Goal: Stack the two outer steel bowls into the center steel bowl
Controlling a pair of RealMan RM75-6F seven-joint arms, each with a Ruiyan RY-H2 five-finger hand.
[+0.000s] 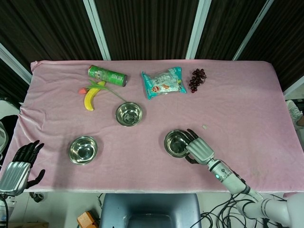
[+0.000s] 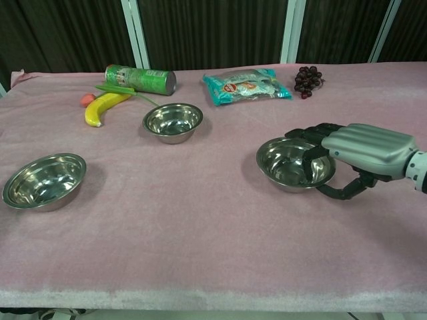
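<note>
Three steel bowls rest on the pink cloth. The center bowl (image 1: 128, 114) (image 2: 173, 121) lies furthest back, the left bowl (image 1: 82, 149) (image 2: 44, 181) sits near the front left, and the right bowl (image 1: 176, 143) (image 2: 293, 164) sits front right. My right hand (image 1: 198, 148) (image 2: 360, 150) grips the right bowl's right rim, fingers curled over the rim into the bowl and thumb along its outer near side. The bowl still sits on the cloth. My left hand (image 1: 19, 166) hangs off the table's front left corner, fingers apart, holding nothing.
Along the back lie a green can (image 1: 107, 75) on its side, a banana (image 1: 91, 98) with a flower stem across it, a teal snack bag (image 1: 164, 82) and dark grapes (image 1: 197, 79). A small white scrap (image 1: 204, 127) lies right of the right bowl.
</note>
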